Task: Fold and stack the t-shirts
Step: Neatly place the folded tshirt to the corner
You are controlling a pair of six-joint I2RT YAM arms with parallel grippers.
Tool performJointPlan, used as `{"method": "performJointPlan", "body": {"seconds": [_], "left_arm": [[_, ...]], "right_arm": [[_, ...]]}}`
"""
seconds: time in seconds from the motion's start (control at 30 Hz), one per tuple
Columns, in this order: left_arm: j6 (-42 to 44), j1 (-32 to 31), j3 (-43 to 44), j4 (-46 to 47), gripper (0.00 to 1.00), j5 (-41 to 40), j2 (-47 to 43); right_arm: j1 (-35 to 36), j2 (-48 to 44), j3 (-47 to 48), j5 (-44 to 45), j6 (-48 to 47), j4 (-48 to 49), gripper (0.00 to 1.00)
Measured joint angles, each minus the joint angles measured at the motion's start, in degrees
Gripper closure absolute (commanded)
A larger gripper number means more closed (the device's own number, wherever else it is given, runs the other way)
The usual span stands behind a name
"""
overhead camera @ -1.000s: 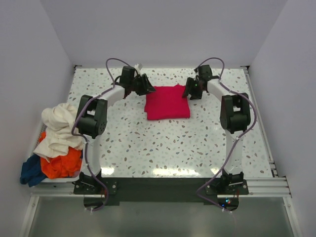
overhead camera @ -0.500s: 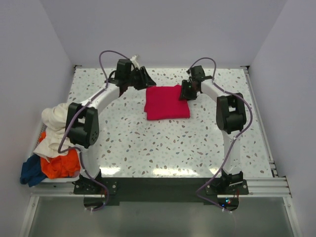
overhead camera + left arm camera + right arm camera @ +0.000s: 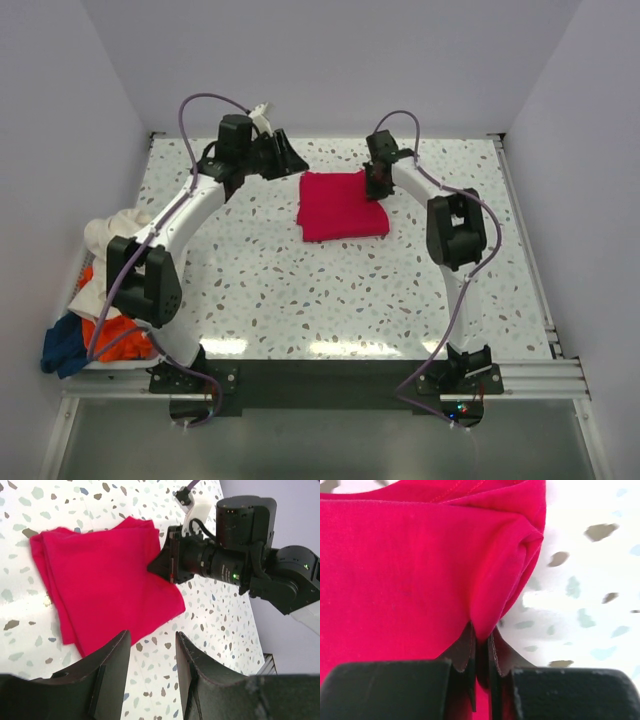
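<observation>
Fingers of the right gripper [image 3: 481, 632] are pinched tight on a small tuck at the edge of the red shirt [image 3: 405, 565], which lies folded into a neat rectangle at the far middle of the table [image 3: 300, 290]. That grip looks meant for squaring or sliding the bundle, since folding appears done. The left gripper [image 3: 152, 665] hangs with its jaws partly open and empty just beside the shirt's opposite edge, clear of the cloth, likely ready to help. Both arms reach far out: the right with elbow raised and wrist tipped down, the left in a long arch. Cream shirt [image 3: 108, 238], orange shirt [image 3: 120, 340] and blue shirt [image 3: 62, 348] wait heaped at the left edge.
</observation>
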Motion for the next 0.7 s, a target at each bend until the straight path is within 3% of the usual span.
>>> {"method": "performJointPlan", "body": {"seconds": [0.4,0.7], "left_arm": [[3.6,0.0,-7.2,-3.5,0.54,-1.3,-10.5],[6.2,0.0,-16.7,-4.7,0.54,-1.8,-17.0]], "right_arm": [[-5.0,5.9,11.1,13.6,-11.6,-3.1,1.00],[-13.3,6.9,14.0,14.7,-21.6,-0.3,1.00]]}}
